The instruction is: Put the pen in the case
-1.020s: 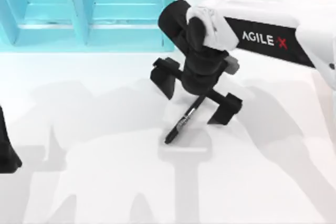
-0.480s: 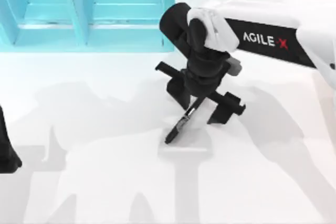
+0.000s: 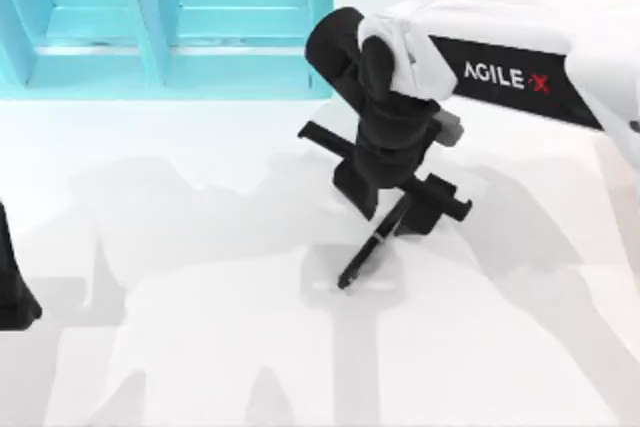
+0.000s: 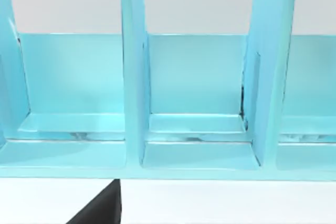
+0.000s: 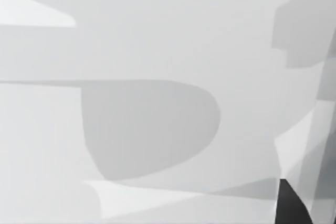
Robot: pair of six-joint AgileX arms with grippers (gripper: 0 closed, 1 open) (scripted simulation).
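Observation:
The pen (image 3: 368, 250), slim and black, lies on the white table with its upper end between my right gripper's fingers. The gripper's two black fingers stand close on either side of the pen's upper end, closing on it. The case (image 3: 170, 47), a light-blue rack with upright dividers, stands at the back left of the table. In the left wrist view the case (image 4: 194, 145) faces the camera, with open compartments between its dividers. My left gripper (image 3: 12, 287) is parked at the table's left edge.
The white table (image 3: 200, 347) carries grey shadows of both arms in front of the case. The right wrist view looks onto table surface (image 5: 147, 124) and shadows, with a small black shape (image 5: 291, 205) at one corner.
My right gripper's fingers have closed in on the pen. The pen has shifted to the right.

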